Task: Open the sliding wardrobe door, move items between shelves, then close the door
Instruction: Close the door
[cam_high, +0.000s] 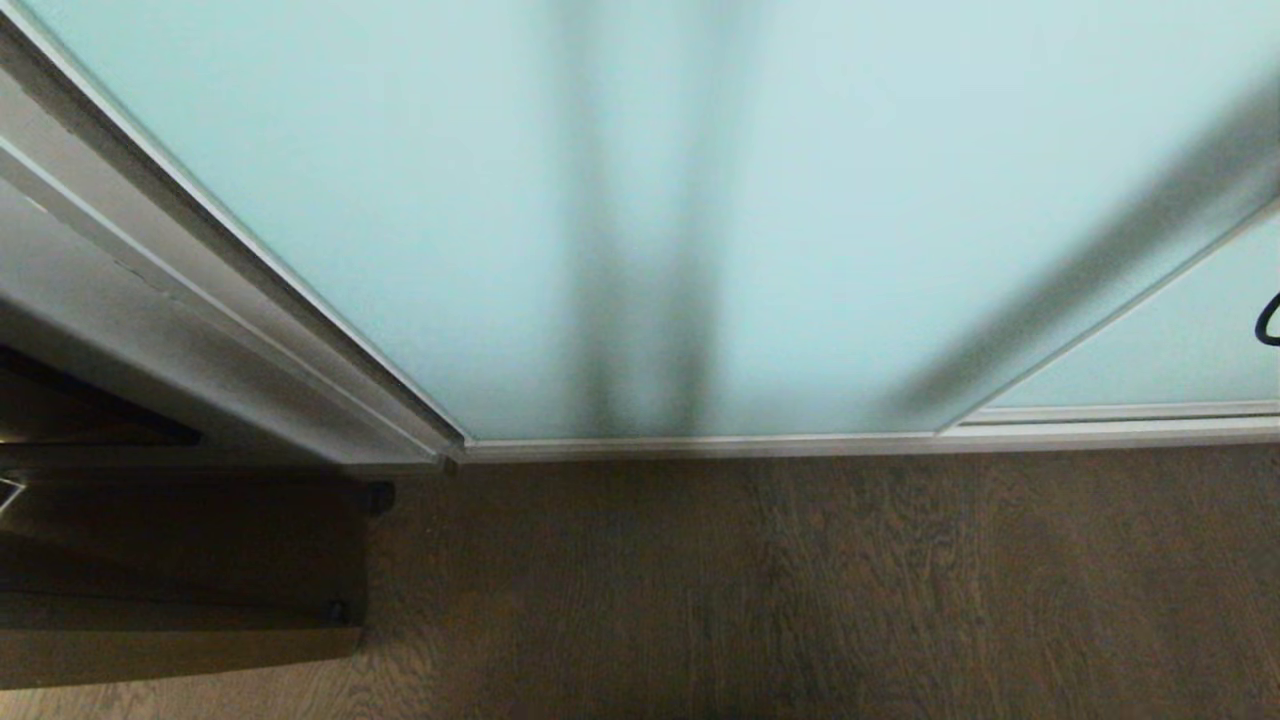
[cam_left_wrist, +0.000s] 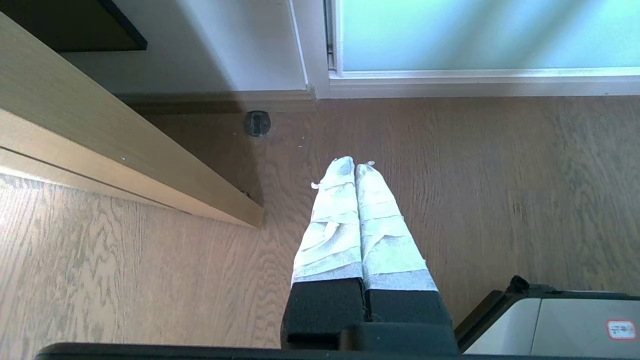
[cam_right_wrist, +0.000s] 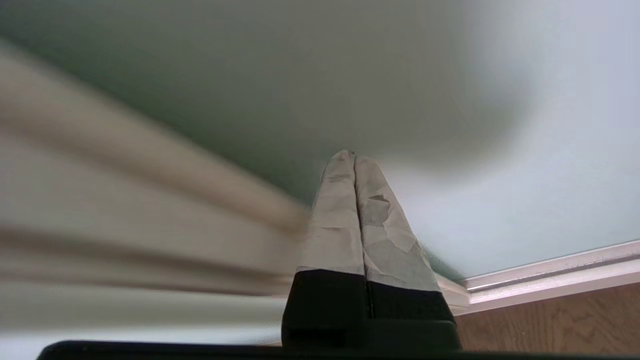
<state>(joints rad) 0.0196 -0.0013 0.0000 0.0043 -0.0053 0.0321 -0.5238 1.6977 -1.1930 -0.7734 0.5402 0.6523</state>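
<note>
Door (cam_high: 420, 200): frosted aqua glass, drawn across the wardrobe, directly ahead of right hand (cam_right_wrist: 354, 156), fingers together, empty. Left hand (cam_left_wrist: 355, 165): fingers together, empty, over floor (cam_left_wrist: 500, 175), door beyond.

Pale aqua frosted sliding wardrobe door (cam_high: 420, 200), silvery-white frame, brown wood-grain floor (cam_high: 800, 580)

sliding wardrobe door (cam_high: 400, 200): frosted matt glass, smooth silvery metal-look frame | floor (cam_high: 800, 580): matt grained wood | left gripper (cam_left_wrist: 355, 167) fingers (cam_left_wrist: 335, 220): wrapped in frayed white tape, black matt bases | right gripper (cam_right_wrist: 354, 156): likewise taped, peeling
</note>
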